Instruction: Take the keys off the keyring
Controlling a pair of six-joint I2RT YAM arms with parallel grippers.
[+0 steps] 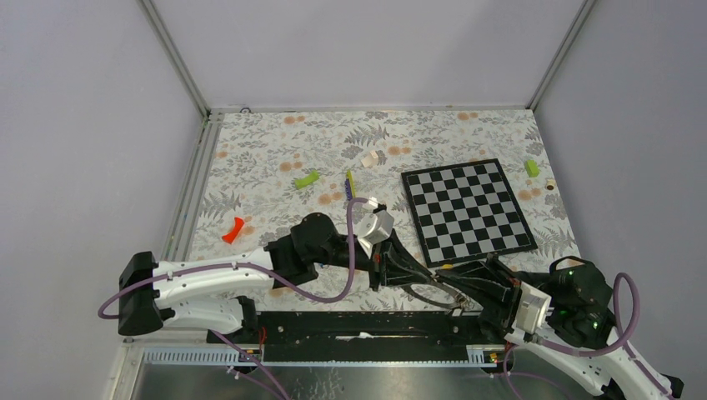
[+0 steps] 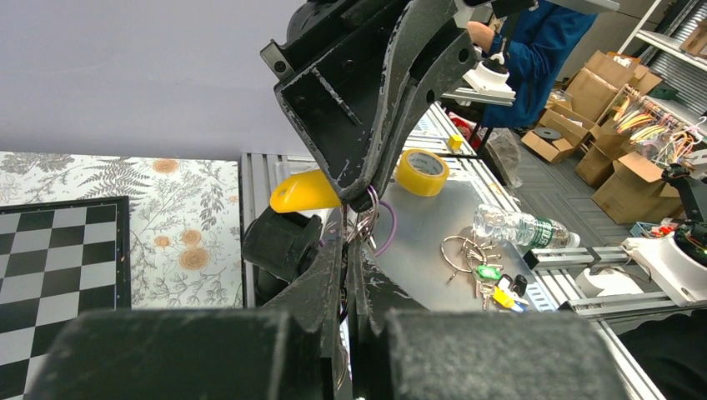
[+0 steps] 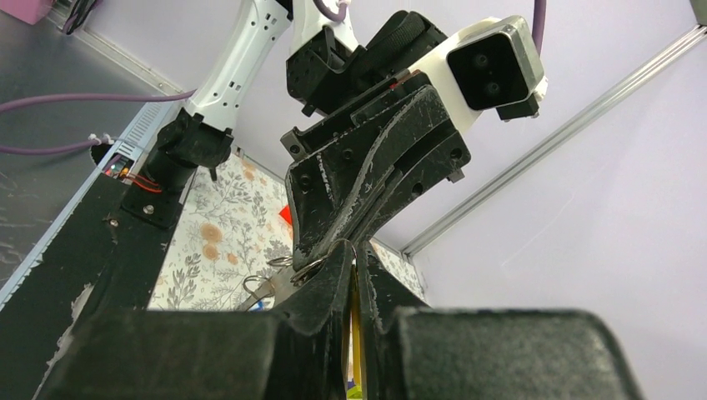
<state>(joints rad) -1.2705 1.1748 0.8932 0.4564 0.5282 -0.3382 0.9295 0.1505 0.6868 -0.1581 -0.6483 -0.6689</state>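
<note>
"So, what are your claws gripping?"

"My left claw (image 2: 346,254) is pinching tight on thin wire, which I'm taking to be the keyring (image 1: 425,296). My right claw (image 2: 363,193) is meeting it tip to tip and clamping shut on the yellow key (image 2: 304,190), whose tag is sticking out beside my fingers. Both are hanging over the table's near edge, in front of the board (image 1: 467,212). I'm making out other keys farther off."

"How are they handling?"

"I'm judging the hoop as stiff, light and slick, bare metal likely to be twisting between my pads. So I'm favouring a hold on the wire close to its split. The key is tiny and hard, and its plastic tag is offering the broader, grippier face, so I'm taking it there. Nothing is looking fragile. The small ring (image 2: 371,218) by my right tips is looking springy, though, and I'm expecting it to fight me."

"Any containers?"

"I'm seeing none on the table. Farther off, past the edge, a clear bottle (image 2: 521,225) is lying on its side, and I'm unable to tell how full it is. Beyond that, open cardboard boxes (image 2: 621,179) are sitting on the floor. One is showing a dark disc, and I'm not making out what the rest are holding."
</note>
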